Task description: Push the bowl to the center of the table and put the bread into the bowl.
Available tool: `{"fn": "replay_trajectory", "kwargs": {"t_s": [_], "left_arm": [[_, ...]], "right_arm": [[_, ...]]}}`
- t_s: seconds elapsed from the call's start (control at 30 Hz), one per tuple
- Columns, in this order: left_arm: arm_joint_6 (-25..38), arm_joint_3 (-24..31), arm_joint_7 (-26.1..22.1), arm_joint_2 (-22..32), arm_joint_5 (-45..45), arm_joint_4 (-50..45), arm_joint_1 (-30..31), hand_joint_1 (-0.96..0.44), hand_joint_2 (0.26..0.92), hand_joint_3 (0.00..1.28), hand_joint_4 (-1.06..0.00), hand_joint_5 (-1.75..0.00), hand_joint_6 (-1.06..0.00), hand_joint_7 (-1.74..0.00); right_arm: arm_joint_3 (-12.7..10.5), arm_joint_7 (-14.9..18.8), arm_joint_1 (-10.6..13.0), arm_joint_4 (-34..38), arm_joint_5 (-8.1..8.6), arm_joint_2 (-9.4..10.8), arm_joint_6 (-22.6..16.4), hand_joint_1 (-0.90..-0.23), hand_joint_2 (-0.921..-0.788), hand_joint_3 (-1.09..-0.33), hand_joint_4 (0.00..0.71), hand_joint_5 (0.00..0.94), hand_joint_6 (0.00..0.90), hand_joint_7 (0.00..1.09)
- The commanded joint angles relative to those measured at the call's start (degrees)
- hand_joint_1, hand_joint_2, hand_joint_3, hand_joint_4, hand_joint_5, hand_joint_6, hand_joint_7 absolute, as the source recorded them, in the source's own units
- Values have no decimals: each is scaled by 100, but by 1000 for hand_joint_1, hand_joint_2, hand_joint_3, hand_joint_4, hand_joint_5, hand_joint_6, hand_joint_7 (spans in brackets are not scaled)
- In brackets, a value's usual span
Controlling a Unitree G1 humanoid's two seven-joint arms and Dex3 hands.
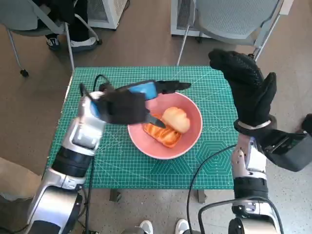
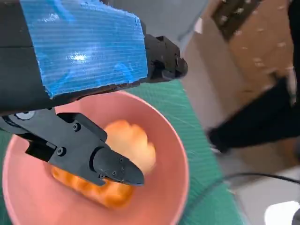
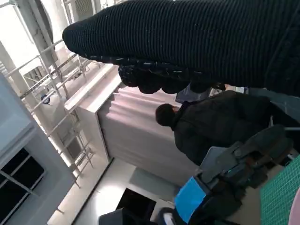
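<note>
1. Pink bowl [image 1: 165,127]: rests upright near the center of the green cutting mat [image 1: 214,151], which covers the table.
2. Bread [image 1: 176,119]: lies inside the bowl, right of its middle; pale rounded piece on top, with an orange-brown crusted part [image 1: 162,135] beneath and toward the near side.
3. Left hand [image 1: 127,103]: positioned over the bowl's left and far rim, blue tape on its back facing up.
4. Left fingers [image 2: 115,168]: spread apart, gripping nothing. One reaches over the bowl's interior well above the bread, not touching it. Another [image 1: 176,87] extends right along the far rim.
5. Right hand [image 1: 248,85]: raised well above the table's right edge, clear of bowl and bread; gloved fingers extended and slightly apart, holding nothing.
6. Black cable [image 1: 204,168]: runs across the near right part of the mat.
7. Surroundings: grey chairs [image 1: 229,19] beyond the far edge; a person in dark clothing [image 3: 211,126] visible in the right wrist view.
</note>
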Motion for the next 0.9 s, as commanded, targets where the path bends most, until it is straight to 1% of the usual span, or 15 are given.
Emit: {"fn": "replay_trajectory", "kwargs": {"t_s": [0.03, 0.2, 0.3, 0.4, 0.5, 0.6, 0.63, 0.67, 0.77, 0.9], "left_arm": [[-512, 583, -205, -31, -786, 569, 167, -532, 849, 34, 1, 1, -93, 0], [-1149, 1122, -222, -149, -1419, 1182, 294, -618, 880, 34, 1, 1, -107, -9], [-1482, 1488, 3, -286, -1765, 1306, 442, -644, 898, 35, 1, 1, -123, -17], [-1688, 1729, 221, -417, -1997, 1276, 546, -666, 915, 81, 0, 0, -144, -26], [-1696, 2011, 463, -601, -2344, 1016, 686, -667, 919, 125, -8, -3, -154, -30], [-1733, 2158, 731, -739, -2504, 739, 815, -664, 920, 197, -23, -8, -172, -37], [-1789, 2204, 880, -803, -2526, 590, 879, -663, 920, 207, -25, -9, -175, -38], [-1825, 2227, 991, -847, -2542, 482, 926, -658, 921, 250, -28, -9, -181, -41], [-1953, 2284, 1338, -975, -2529, 130, 1058, -650, 921, 327, -29, -7, -188, -43], [-2142, 2329, 1745, -1024, -2399, -152, 1143, -654, 921, 372, -18, -2, -177, -37]], "right_arm": [[12, -10, 59, 97, 11, 81, 31, -696, -921, -891, 149, 0, 86, 384], [22, 10, 37, 129, 19, 113, 32, -696, -921, -893, 148, 0, 86, 384], [35, 14, 32, 113, 24, 135, 49, -695, -921, -894, 145, 0, 83, 383], [48, 11, 29, 89, 26, 151, 68, -695, -921, -895, 143, 0, 79, 382], [81, -9, 30, 25, 17, 188, 102, -695, -921, -895, 142, 0, 74, 381], [104, -19, 21, -22, 13, 212, 136, -695, -921, -896, 136, 0, 62, 378], [114, -23, 7, -43, 13, 222, 156, -695, -921, -896, 135, 0, 60, 377], [119, -22, -3, -55, 15, 227, 172, -696, -921, -895, 131, 0, 54, 375], [141, -36, -43, -127, 17, 237, 242, -697, -921, -894, 120, 0, 44, 373], [175, -63, -112, -239, 17, 237, 354, -697, -921, -892, 104, 0, 31, 370]]}}
